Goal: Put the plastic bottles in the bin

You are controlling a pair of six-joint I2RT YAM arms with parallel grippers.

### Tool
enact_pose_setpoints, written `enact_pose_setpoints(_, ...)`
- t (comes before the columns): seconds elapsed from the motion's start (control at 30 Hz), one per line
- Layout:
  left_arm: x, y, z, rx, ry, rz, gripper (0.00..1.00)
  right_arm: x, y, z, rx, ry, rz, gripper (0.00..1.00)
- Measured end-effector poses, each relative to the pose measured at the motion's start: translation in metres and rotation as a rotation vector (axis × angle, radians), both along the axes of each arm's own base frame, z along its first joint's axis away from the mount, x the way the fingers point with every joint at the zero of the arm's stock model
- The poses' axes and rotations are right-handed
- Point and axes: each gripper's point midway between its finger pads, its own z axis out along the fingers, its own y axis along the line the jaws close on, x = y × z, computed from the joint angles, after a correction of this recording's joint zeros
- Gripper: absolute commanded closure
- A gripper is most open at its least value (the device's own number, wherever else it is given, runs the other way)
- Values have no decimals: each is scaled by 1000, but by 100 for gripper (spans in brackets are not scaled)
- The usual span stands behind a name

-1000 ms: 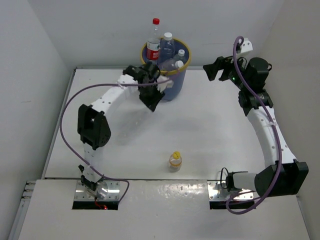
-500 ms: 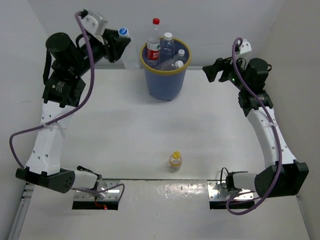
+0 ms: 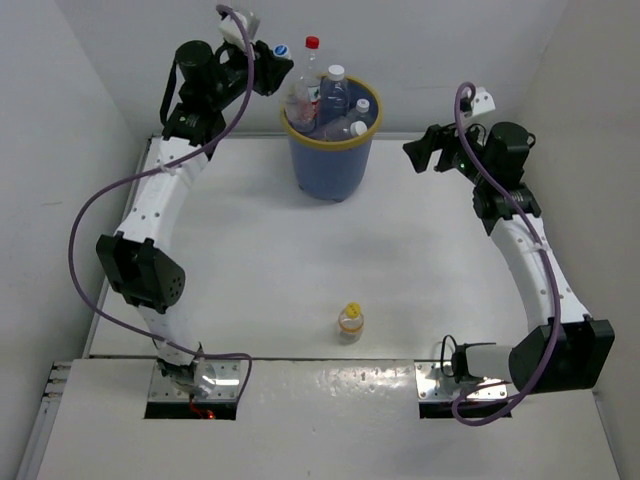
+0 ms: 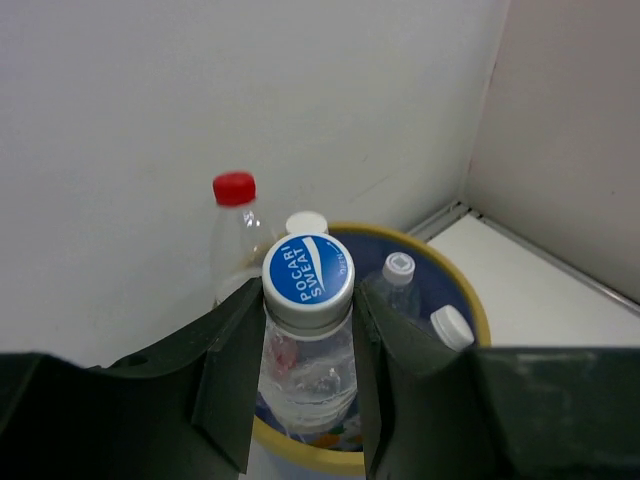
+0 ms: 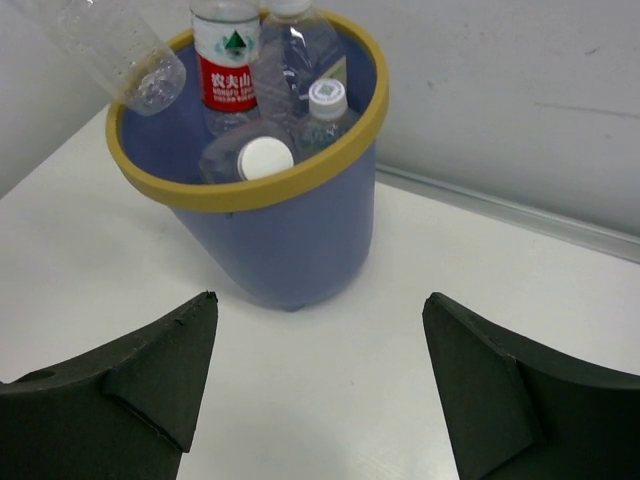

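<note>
your left claw (image 4: 308, 300), raised beside the back wall, is clamped on the neck of a clear bottle (image 4: 303, 375) with a blue cap, its two fingers (image 4: 232, 380) pressed to either side just below the cap. from the right wrist view the bottle hangs tilted, its base over the far left of the yellow rim of the bin (image 5: 300, 240), not yet inside. the blue bin stands at the back of the desk (image 3: 250, 250), between the two arms. it already holds several bottles: a tall one with a red cap and red label (image 5: 225, 60) upright against the far side, one with a white cap (image 5: 266, 156) leaning near the front, one with a white cap (image 5: 327, 98) just beside it, and a further one behind; the exact count is hard to tell. your right claw (image 5: 318, 300) hovers to the right of the bin, spread wide with nothing in it, pointing toward the bin. one small bottle with a yellow cap (image 3: 350, 320) stands upright on the desk near the front edge, well apart from the bin and from both claws.
</note>
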Motion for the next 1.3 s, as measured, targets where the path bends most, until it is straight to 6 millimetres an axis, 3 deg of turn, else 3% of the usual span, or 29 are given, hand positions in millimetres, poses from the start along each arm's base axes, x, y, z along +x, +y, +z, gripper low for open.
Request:
enact_pose_setpoints(0.1, 12, -2, -21, 10, 31, 6, 100, -2, -1, -14, -13, 29, 2, 18)
enact_pose_setpoints(0.33, 16, -4, -28, 29, 19, 2, 100, -6, -2, -43, -37, 91, 6, 18)
enact_pose_setpoints(0.43, 15, -12, -44, 78, 36, -8, 100, -8, -2, -47, -44, 99, 7, 18)
enact_pose_setpoints(0.57, 9, -37, -74, 184, 38, -35, 100, -10, -1, -50, -47, 110, 16, 18)
enact_pose_setpoints(0.63, 7, -45, -78, 224, -3, -38, 100, -13, 1, -53, -49, 124, 32, 18)
enact_pose_setpoints(0.9, 5, -44, -100, 291, -59, -13, 99, -40, 21, -71, -38, 222, 181, 17)
enact_pose_setpoints(1.07, 6, -43, -108, 306, -55, -11, 32, -67, 37, -74, -25, 267, 304, 16)
enact_pose_setpoints(1.17, 0, -49, -133, 318, 46, -50, 15, -86, 47, -79, -46, 283, 373, 16)
enact_pose_setpoints(1.2, 0, -51, -148, 329, 93, -64, 2, -93, 52, -82, -59, 288, 398, 16)
enact_pose_setpoints(1.3, -2, -56, -190, 353, 228, -95, 0, -113, 66, -89, -98, 302, 475, 16)
